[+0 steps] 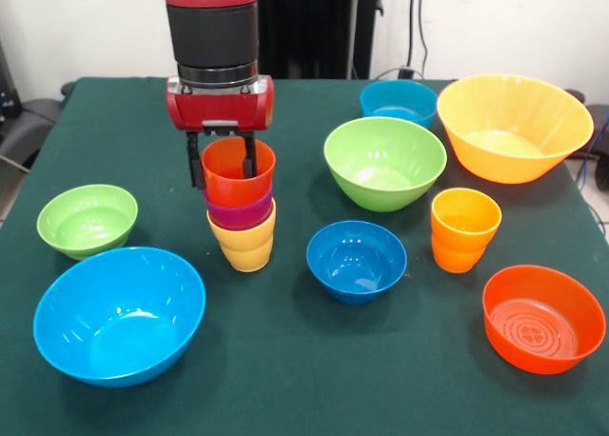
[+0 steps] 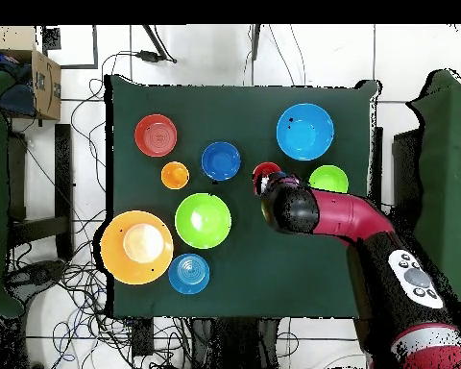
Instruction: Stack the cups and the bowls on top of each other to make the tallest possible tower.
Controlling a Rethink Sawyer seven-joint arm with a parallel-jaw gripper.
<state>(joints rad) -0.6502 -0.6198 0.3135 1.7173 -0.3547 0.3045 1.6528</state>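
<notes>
On a dark green tabletop [image 1: 285, 379], the red and black arm's open gripper [image 1: 222, 165] straddles the rim of a red-orange cup [image 1: 236, 169], one dark finger [image 1: 194, 162] outside the wall and the other inside. That cup sits nested in a purple cup [image 1: 238, 211], itself seated in a yellow cup [image 1: 244, 244], forming a three-piece tower [image 1: 240, 212] left of centre in the front view.

Open cloth lies along the bottom edge of the front view and in the band between the tower and the dark blue bowl [image 1: 356, 259]. The large light blue bowl [image 1: 118, 314] sits at lower left, close to the tabletop's edge, with a small green bowl [image 1: 87, 219] above it. At right, an orange-red bowl [image 1: 543, 317] sits near the right edge, below an orange-yellow cup [image 1: 463, 228]. A larger green bowl [image 1: 384, 162], a teal bowl [image 1: 398, 102] and a big orange-yellow bowl [image 1: 514, 125] fill the upper right.

The overhead view shows the tabletop's full outline [image 2: 244, 279] and a broad bare stretch at its lower right beside the arm [image 2: 345, 213]; there the arm's end covers most of the tower, leaving only a red rim [image 2: 264, 173] showing. The gripper's fingers are visible only from the front.
</notes>
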